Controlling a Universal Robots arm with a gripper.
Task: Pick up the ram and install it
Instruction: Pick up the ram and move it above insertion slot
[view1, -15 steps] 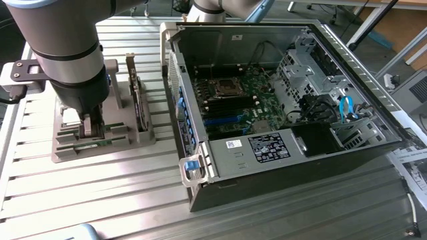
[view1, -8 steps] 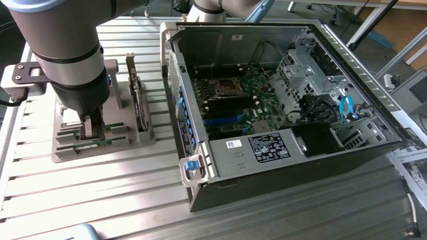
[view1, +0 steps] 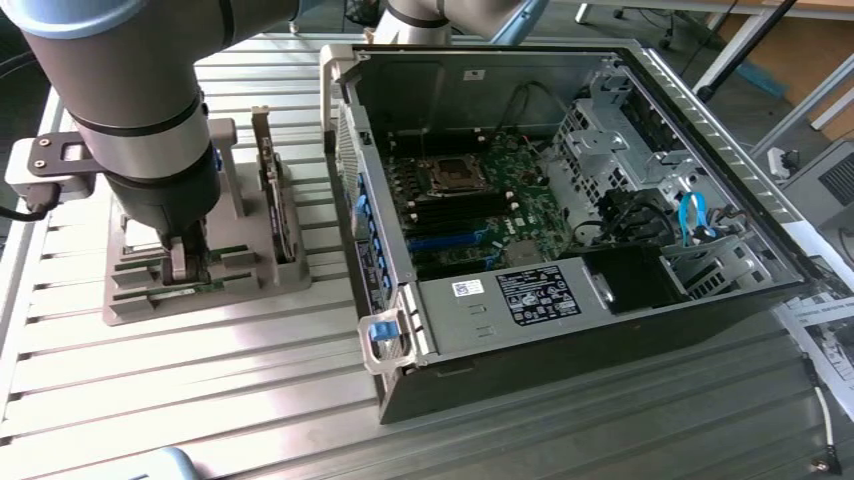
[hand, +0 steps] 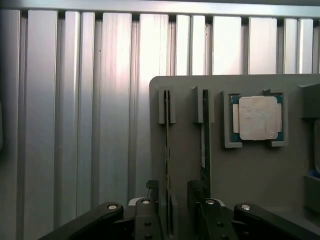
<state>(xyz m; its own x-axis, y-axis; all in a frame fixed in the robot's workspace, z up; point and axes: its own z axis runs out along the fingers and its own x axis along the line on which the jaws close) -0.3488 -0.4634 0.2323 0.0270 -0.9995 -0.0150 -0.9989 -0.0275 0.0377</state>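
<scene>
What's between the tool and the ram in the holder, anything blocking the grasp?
Nothing visible. The open tool is down at the grey holder, with one ram edge-on in the gap between its fingers, not yet clamped. The second ram stands close beside the other finger, outside the gap.

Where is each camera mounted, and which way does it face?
Exterior view: high off the arm, looking down on the ribbed aluminium table, open black computer case and grey plastic parts holder; the grey arm and end effector show.
Wrist view: on the wrist, looking down past the open end effector fingers, which straddle one slim green ram stick.
Shared: holder, table, end effector.
</scene>
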